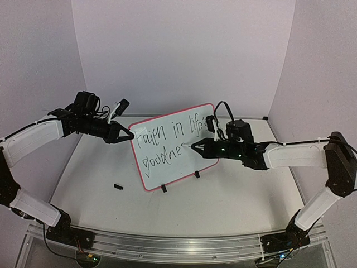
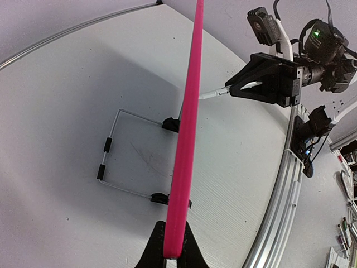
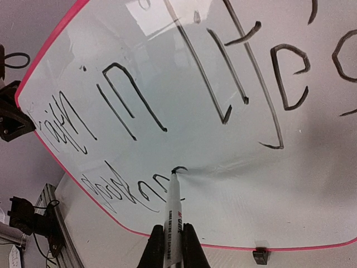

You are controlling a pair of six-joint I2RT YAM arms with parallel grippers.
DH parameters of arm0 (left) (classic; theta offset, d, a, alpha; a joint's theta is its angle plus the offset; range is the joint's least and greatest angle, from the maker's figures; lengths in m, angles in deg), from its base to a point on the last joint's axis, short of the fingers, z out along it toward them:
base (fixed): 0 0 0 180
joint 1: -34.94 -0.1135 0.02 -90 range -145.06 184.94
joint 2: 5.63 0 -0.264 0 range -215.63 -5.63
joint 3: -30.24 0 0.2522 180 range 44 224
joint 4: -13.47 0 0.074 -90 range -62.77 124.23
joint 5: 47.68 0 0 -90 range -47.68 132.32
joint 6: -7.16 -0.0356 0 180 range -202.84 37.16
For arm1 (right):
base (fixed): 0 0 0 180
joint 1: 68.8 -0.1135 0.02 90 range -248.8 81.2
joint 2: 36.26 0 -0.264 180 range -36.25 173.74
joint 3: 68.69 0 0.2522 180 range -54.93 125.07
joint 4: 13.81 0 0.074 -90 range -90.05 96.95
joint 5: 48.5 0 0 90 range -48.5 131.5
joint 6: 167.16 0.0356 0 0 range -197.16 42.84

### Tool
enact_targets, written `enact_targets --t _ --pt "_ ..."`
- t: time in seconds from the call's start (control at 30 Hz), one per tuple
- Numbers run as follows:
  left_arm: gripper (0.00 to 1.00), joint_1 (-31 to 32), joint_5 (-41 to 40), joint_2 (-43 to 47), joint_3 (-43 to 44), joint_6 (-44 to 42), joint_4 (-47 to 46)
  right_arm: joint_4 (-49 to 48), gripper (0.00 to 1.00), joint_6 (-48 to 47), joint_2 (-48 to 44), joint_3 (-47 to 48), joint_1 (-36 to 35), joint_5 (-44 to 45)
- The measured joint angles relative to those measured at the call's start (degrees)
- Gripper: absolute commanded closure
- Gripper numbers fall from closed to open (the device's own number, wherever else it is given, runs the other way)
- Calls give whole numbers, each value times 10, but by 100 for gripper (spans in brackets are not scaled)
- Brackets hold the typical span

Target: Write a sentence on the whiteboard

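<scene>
The whiteboard (image 1: 170, 146) stands upright mid-table on two black clip feet, white with a pink-red frame and black handwriting in two lines. My left gripper (image 1: 129, 135) is shut on its left edge; in the left wrist view the pink frame (image 2: 187, 128) runs edge-on up from between my fingers (image 2: 150, 252). My right gripper (image 1: 196, 147) is shut on a white marker (image 3: 173, 215), whose black tip touches the board at the end of the lower line of writing (image 3: 134, 190).
A small black cap (image 1: 117, 186) lies on the table left of the board's front. A wire stand (image 2: 111, 162) props the board from behind. Grey walls close the back and sides; a metal rail (image 1: 167, 245) runs along the near edge.
</scene>
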Motion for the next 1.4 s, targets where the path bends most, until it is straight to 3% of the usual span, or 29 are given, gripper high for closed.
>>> enact_targets --t 0.7,1.4 --pt "100 0 2 -1 0 0 -2 14 100 8 -15 -34 0 27" --pt "100 0 4 -4 0 2 -5 27 100 5 29 -32 -1 -17"
